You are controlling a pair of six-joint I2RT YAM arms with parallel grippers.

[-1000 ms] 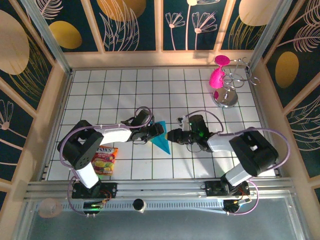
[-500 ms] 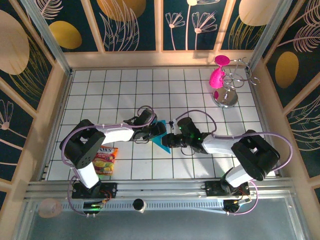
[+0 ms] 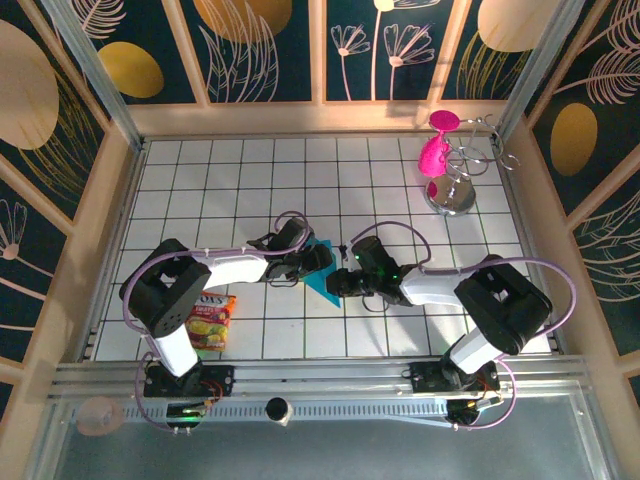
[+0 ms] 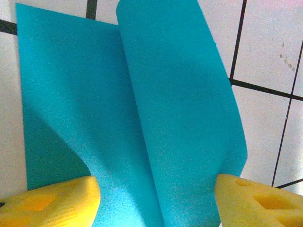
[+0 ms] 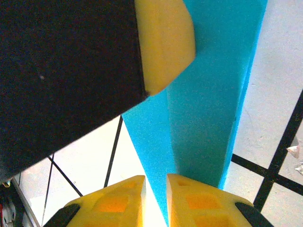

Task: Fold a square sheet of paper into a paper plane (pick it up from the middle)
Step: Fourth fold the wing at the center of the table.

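Centrally on the white tiled table point(image 3: 400, 190), between the two arms: turquoise paper point(image 3: 322, 278), partly folded, flat on the tiles apart from one long flap. From above, a narrow wedge, wider toward the far side and tapering to a point toward the near edge. From the left wrist, two layers: a flat lower panel on the left and a flap point(image 4: 184, 109) curled over it from the right, rounded at the fold rather than pressed down, with shadow thrown onto the panel beneath. Straddled at the end nearest that camera by the left gripper point(image 4: 154, 205), yellow pads point(image 4: 47, 205) set wide apart, one at each side of the sheet, neither visibly pinching it. Met from the opposite side by the right gripper point(image 5: 154, 198), fingertips close together with only a thin sliver between, right at the paper's pointed tip. Nipped there or merely touched — cannot tell. Higher in the right wrist view, one yellow pad of the left gripper over the paper's upper face, contact unclear. Farther out, near the left arm's base, a red-and-yellow snack packet point(image 3: 208, 320) on the tiles, well apart from the paper. At the far right corner, a pink goblet point(image 3: 433, 155) on a wire rack point(image 3: 455, 193) with a round metal foot.
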